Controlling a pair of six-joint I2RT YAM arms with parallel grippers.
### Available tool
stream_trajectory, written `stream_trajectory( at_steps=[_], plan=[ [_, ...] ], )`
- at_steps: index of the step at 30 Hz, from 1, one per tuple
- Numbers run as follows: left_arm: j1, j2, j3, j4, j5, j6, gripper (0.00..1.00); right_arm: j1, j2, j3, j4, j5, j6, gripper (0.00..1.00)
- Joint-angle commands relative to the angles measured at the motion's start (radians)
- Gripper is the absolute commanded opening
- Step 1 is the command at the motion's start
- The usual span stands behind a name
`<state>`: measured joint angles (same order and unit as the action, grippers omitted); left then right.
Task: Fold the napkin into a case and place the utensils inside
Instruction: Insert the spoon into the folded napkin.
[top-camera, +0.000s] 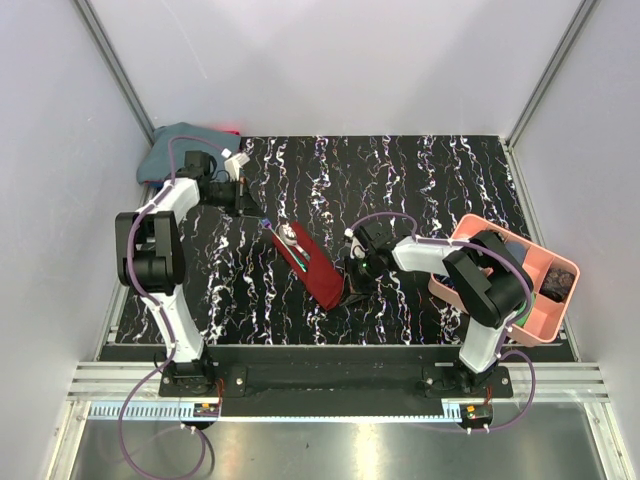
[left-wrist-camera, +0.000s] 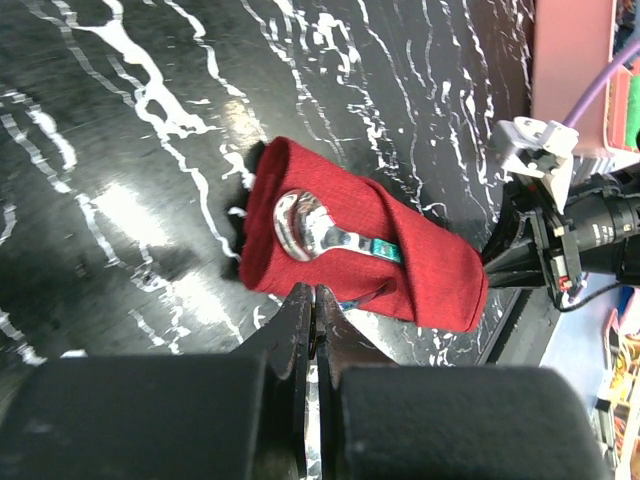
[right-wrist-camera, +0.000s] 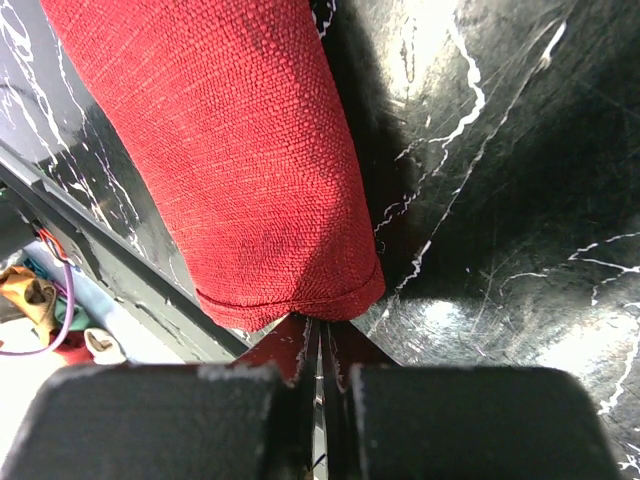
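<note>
The dark red napkin, folded into a narrow case (top-camera: 315, 272), lies slanted at the table's middle. A spoon's shiny bowl (top-camera: 290, 236) sticks out of its far-left end. In the left wrist view the bowl (left-wrist-camera: 300, 223) rests on the case (left-wrist-camera: 420, 265), with a teal bit of handle (left-wrist-camera: 386, 249) showing; the rest is hidden in the cloth. My left gripper (top-camera: 262, 224) is shut, its tips (left-wrist-camera: 316, 292) at the case's edge near the bowl. My right gripper (top-camera: 349, 288) is shut, its tips (right-wrist-camera: 319, 325) against the hem of the case's near end (right-wrist-camera: 250, 170).
A pink compartment tray (top-camera: 540, 335) with dark items stands at the right, behind my right arm. A blue-grey cloth bundle (top-camera: 175, 150) lies at the far left corner. The table's front edge runs just below the case's near end.
</note>
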<state>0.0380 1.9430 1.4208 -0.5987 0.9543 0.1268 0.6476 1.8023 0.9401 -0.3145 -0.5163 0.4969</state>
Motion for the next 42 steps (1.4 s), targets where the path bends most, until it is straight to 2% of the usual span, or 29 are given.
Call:
stream_trajectory(
  at_steps=[1, 12, 15, 30, 36, 42],
  plan=[
    [-0.029, 0.011, 0.006, 0.027, 0.051, 0.002, 0.0, 0.012, 0.029, 0.025, 0.045, 0.039, 0.022, 0.0],
    [-0.059, -0.018, -0.102, 0.166, 0.1, -0.145, 0.0, 0.014, 0.04, 0.002, 0.064, 0.052, 0.031, 0.0],
    [-0.066, 0.007, -0.117, 0.174, 0.155, -0.17, 0.0, 0.014, 0.04, 0.002, 0.068, 0.053, 0.031, 0.0],
    [-0.125, -0.001, -0.221, 0.178, 0.08, -0.196, 0.01, 0.015, 0.034, 0.0, 0.068, 0.058, 0.038, 0.0],
    [-0.153, 0.005, -0.261, 0.24, 0.055, -0.246, 0.04, 0.018, 0.025, -0.006, 0.068, 0.067, 0.038, 0.0],
    [-0.171, -0.004, -0.278, 0.28, 0.023, -0.285, 0.23, 0.021, 0.025, -0.006, 0.068, 0.067, 0.042, 0.0]
  ],
)
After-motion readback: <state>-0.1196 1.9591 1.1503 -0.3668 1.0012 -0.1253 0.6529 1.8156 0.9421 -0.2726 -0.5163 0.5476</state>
